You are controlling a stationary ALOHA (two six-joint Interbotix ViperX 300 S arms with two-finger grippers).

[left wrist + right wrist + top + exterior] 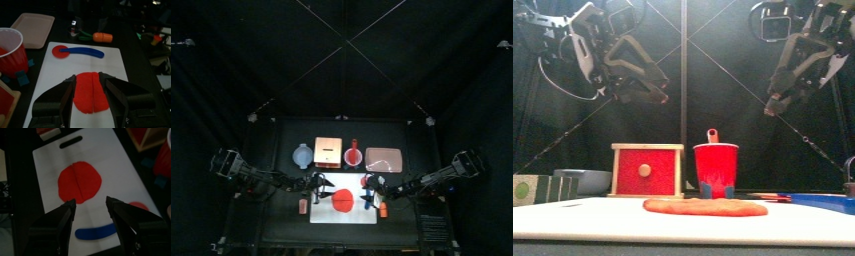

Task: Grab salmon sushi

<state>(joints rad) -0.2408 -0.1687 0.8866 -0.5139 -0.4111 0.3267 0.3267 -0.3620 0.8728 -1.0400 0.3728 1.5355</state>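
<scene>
The play dough is a flat orange-red piece lying on a white cutting board. It also shows in the top view, the front view and the right wrist view. My left gripper is open and hangs above the piece, with the jaws standing to either side of it in the left wrist view. My right gripper is open above the board, near the piece. In the front view both the left gripper and the right gripper hang well above the board, touching nothing.
A blue-handled red pizza cutter lies on the board. A red cup, a wooden box with a red face, a pink tray and a pale bowl stand behind. A small orange item lies beside the board.
</scene>
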